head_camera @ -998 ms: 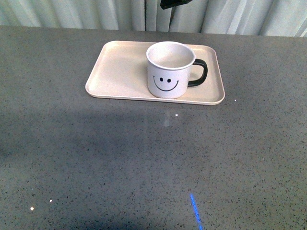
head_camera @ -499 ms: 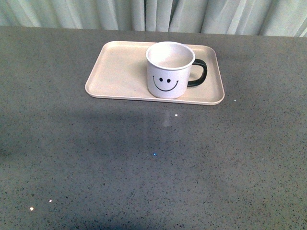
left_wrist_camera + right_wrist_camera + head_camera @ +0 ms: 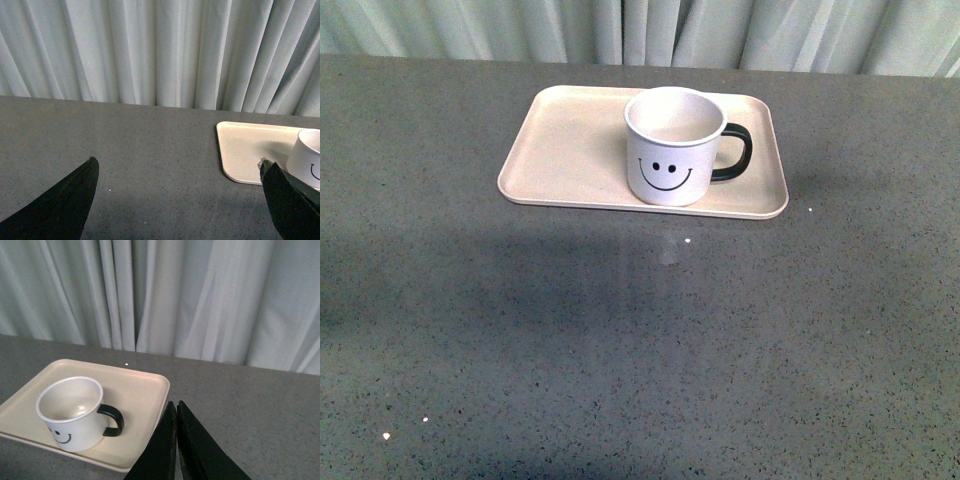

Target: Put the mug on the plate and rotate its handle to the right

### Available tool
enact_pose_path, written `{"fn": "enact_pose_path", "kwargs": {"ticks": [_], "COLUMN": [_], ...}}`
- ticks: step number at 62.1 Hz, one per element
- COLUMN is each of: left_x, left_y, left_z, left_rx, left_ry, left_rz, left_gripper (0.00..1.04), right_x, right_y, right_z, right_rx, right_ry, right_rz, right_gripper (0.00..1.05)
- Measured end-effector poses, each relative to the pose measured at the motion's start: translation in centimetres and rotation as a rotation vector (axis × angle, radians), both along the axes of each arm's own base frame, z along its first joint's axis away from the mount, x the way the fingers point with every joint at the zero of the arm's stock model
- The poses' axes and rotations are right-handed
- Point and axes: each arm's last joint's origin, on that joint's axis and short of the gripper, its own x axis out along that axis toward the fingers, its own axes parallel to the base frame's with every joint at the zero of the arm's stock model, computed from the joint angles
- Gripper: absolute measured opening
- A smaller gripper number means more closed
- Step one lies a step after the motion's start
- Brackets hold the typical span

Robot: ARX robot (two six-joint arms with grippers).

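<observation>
One mug [image 3: 675,145] upright on one plate [image 3: 570,150], handle [image 3: 735,152] right.

My dark arm part, at top edge of front view a second ago, gone. Blue light specks on table [image 3: 640,340] vanished.

mug [image 3: 674,147]: 1 | plate [image 3: 570,150]: 1 | handle [image 3: 738,152]: 1 | curtain [image 3: 620,30]: 1 | table [image 3: 620,340]: 1

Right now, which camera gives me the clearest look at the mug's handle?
The front view: the handle shows as a full black loop on the mug, pointing to the robot's right. The right wrist view shows it too, more obliquely. The left wrist view catches only an edge of the mug, no handle.
</observation>
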Motion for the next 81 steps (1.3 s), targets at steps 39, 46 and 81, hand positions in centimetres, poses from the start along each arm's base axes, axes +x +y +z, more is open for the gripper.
{"fn": "enact_pose_path", "kwargs": {"ticks": [39,46,81], "left_x": [0.0,0.0,0.0], "left_y": [0.0,0.0,0.0], "left_z": [0.0,0.0,0.0], "left_rx": [0.000,0.000,0.000], "left_ry": [0.000,0.000,0.000], "left_rz": [0.000,0.000,0.000], "left_gripper": [0.95,0.95,0.95], "right_x": [-7.1,-7.8,-10.4], "right_y": [-0.5,-0.5,-0.5], "right_z": [-1.0,-1.0,0.0], "right_rx": [0.000,0.000,0.000], "right_ry": [0.005,0.006,-0.027], "right_rz": [-0.021,-0.021,-0.021], "right_gripper": [0.02,0.02,0.02]}}
